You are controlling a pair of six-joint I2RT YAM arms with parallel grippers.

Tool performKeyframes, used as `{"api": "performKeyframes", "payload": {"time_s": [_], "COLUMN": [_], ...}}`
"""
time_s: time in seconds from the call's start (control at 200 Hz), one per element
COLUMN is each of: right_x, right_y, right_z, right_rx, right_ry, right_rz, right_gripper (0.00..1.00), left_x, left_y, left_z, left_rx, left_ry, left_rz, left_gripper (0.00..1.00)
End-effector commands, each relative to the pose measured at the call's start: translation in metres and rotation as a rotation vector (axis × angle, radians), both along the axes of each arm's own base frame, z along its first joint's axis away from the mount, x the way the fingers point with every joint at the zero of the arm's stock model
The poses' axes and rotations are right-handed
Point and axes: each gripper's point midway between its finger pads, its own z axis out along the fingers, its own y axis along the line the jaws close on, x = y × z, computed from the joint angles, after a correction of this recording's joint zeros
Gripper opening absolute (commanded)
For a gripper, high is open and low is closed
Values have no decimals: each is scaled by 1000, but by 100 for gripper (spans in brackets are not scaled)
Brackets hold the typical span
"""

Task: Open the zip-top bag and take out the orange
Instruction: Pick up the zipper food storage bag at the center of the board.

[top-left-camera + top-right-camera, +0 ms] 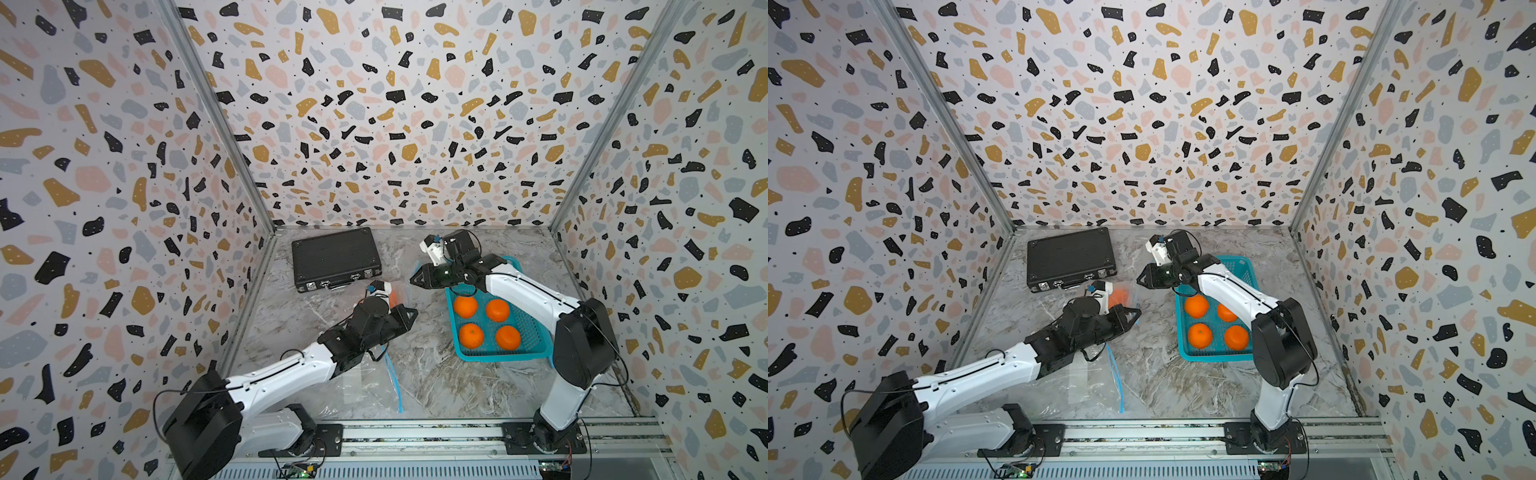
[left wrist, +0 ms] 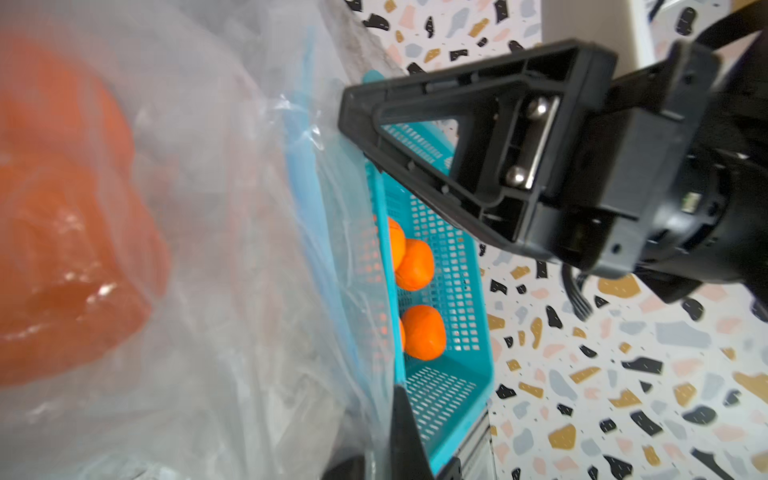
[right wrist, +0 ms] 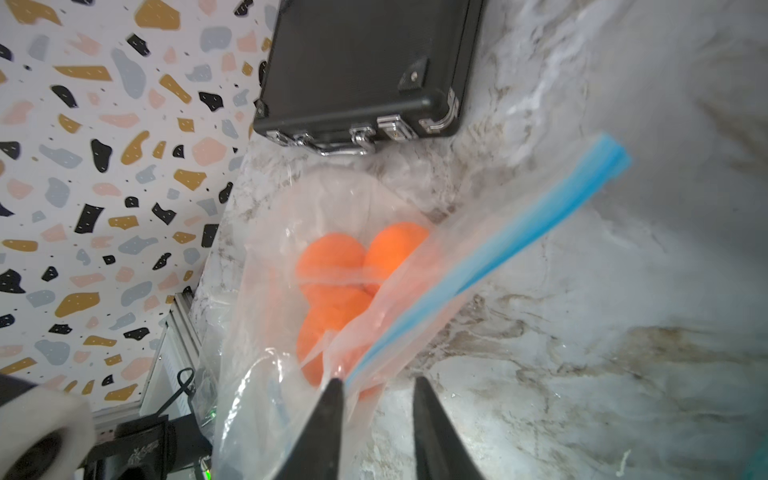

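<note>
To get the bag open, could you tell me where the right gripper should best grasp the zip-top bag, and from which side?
Probably the blue zip strip of the zip-top bag, at its end beside the right gripper, coming from the side away from the oranges. The strip stands raised and thin enough to pinch; the fruit bulges behind it.

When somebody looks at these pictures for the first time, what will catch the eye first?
Four bright oranges sit in a teal basket on the right side of the marble table. Nearer the middle, a clear zip-top bag with a blue strip holds more oranges, near a black case. The loud speckled walls surround everything.
</note>
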Motion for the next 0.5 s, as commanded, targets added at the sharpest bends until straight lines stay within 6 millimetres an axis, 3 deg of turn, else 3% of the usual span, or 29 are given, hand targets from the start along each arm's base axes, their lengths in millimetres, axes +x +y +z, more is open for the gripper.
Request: {"api": "performKeyframes", "payload": {"time_s": [0.0, 0.03, 0.05, 0.065, 0.08, 0.24, 0.385, 0.496], "right_x": [0, -2, -3, -4, -5, -23, -35, -51], "right_y": [-4, -6, -7, -8, -9, -16, -25, -20], "right_z": [44, 49, 53, 55, 57, 79, 78, 73], "right_rx": [54, 55, 59, 60, 63, 72, 22, 21], "right_ry": [-170, -196, -216, -231, -245, -449, -781, -993], "right_rz": [27, 29, 34, 39, 44, 140, 248, 387], "right_gripper": [43, 49, 66, 91, 98, 100, 100, 100], "left_x": [-17, -15, -14, -13, -11, -3, 5, 14], "left_y": [-2, 2, 6, 8, 11, 23, 25, 33], "left_z": [1, 1, -1, -3, -4, 3, 20, 27], "left_rx": [19, 22, 28, 30, 30, -47, -73, -125], "left_ry": [-9, -8, -6, -3, 2, -2, -21, -21], "left_rz": [-112, -100, -91, -85, -81, -78, -128, -116], "left_gripper": [0, 0, 0, 0, 0, 0, 0, 0]}}
